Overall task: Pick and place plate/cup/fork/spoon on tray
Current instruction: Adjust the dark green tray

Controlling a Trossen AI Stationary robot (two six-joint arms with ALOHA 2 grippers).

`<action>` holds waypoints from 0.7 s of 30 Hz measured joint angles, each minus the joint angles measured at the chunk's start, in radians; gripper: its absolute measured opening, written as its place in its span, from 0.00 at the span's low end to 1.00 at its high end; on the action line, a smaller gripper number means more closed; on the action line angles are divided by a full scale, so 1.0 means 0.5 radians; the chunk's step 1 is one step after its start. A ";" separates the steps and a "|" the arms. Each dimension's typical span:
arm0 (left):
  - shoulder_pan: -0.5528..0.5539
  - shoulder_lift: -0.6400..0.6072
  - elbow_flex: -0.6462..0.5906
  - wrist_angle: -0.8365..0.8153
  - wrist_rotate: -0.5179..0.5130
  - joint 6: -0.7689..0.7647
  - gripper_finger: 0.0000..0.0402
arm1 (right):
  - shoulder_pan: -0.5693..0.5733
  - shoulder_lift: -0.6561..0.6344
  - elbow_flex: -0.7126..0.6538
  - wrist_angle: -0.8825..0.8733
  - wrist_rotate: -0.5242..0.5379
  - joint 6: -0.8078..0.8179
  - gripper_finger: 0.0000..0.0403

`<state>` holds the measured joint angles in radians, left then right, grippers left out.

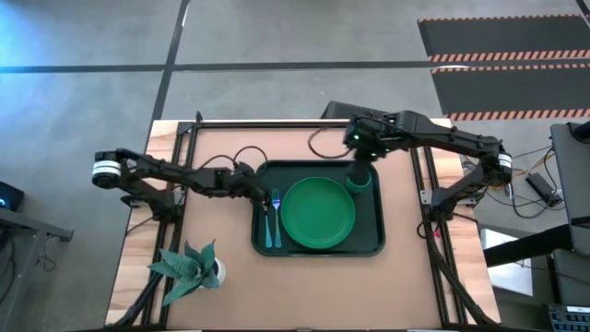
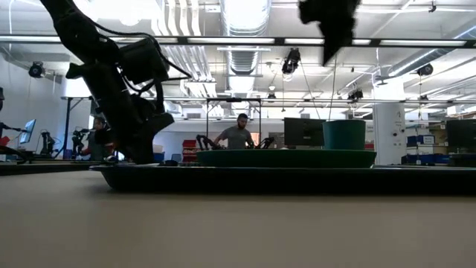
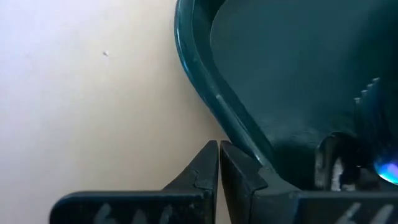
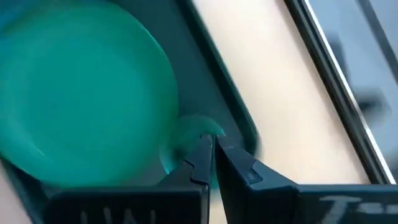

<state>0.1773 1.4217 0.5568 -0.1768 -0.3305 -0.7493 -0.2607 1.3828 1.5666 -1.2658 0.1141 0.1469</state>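
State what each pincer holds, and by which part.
Nothing. The left pincer is shut empty at the tray rim; the right pincer is shut empty above the cup.

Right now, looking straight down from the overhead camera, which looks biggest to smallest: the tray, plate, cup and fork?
1. Tray
2. Plate
3. Fork and cup: unsure; the fork is longer but slimmer, and the right gripper partly covers the cup.

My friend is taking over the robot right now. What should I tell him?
Left gripper: jaws shut, empty, at the tray's left rim.
Right gripper: jaws shut, empty, above the cup.
The tray holds the plate in the middle, the cup at its far right corner, and the fork and spoon along its left side.
Done: all four appear placed.
Left: probably just pulling both arms back.
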 joint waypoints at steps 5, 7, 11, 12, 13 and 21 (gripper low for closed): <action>0.000 -0.079 0.000 -0.092 -0.002 0.015 0.00 | 0.001 -0.116 -0.181 -0.407 0.144 0.378 0.02; 0.000 -0.102 0.000 -0.165 -0.003 0.024 0.00 | 0.002 -0.204 -0.341 -0.403 0.130 0.506 0.02; 0.000 -0.163 0.000 -0.301 0.008 0.055 0.00 | 0.006 -0.430 -0.754 -0.208 -0.003 0.729 0.02; 0.000 -0.176 0.000 -0.339 0.012 0.055 0.00 | 0.006 -0.500 -0.873 -0.110 -0.047 0.771 0.02; 0.000 -0.192 0.000 -0.369 0.014 0.055 0.00 | 0.006 -0.569 -0.985 -0.001 -0.096 0.820 0.02; 0.000 -0.301 0.000 -0.453 0.024 0.057 0.00 | 0.019 -1.040 -1.704 0.558 -0.228 1.218 0.02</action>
<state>0.1776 1.2714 0.5568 -0.4033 -0.3187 -0.7207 -0.2512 0.8627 0.7145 -0.9870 0.0002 0.7560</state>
